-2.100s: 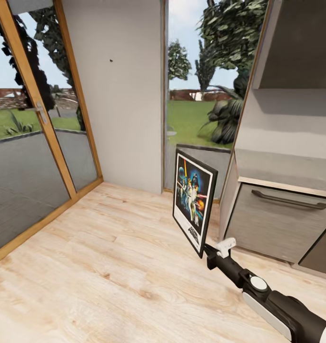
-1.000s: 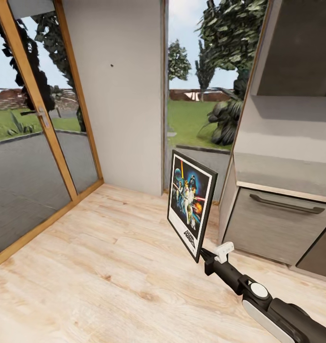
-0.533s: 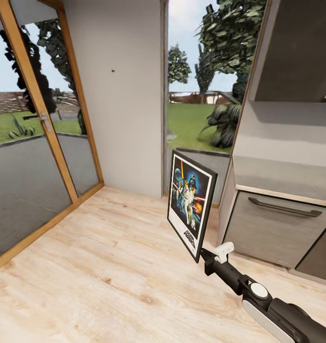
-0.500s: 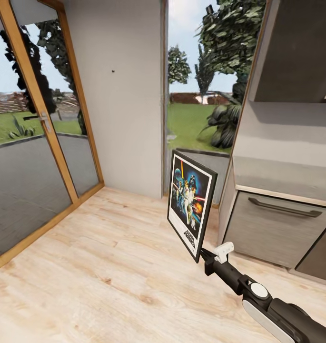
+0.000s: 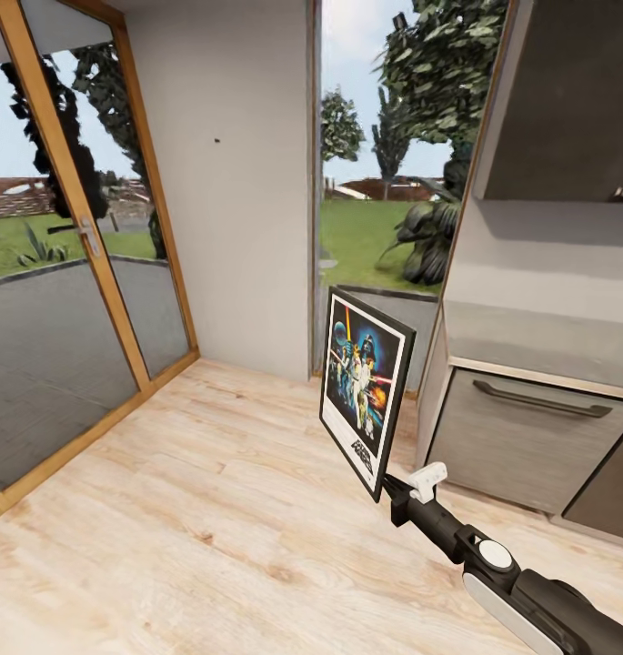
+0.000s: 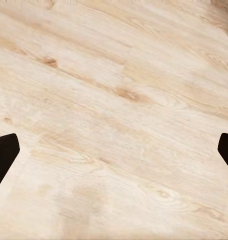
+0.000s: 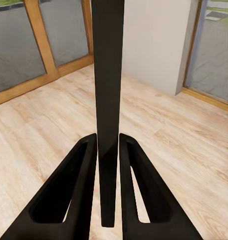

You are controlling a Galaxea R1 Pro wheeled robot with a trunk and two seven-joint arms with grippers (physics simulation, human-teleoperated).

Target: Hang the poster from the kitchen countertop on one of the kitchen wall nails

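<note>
Black-framed poster (image 5: pixel 366 388) held upright above the pale plank floor (image 5: pixel 193 509) — clamped at its lower corner by the right pincer (image 5: pixel 395 487), edge-on between both fingers (image 7: pixel 84 185) in the right wrist view. Small dark nail (image 5: pixel 216 141) high on the grey wall (image 5: pixel 238 227), well apart from the poster. Left pincer (image 6: pixel 114 147) spread wide over bare floor — gripping nothing. Grey drawer (image 5: pixel 520 437) just beside the poster.
</note>
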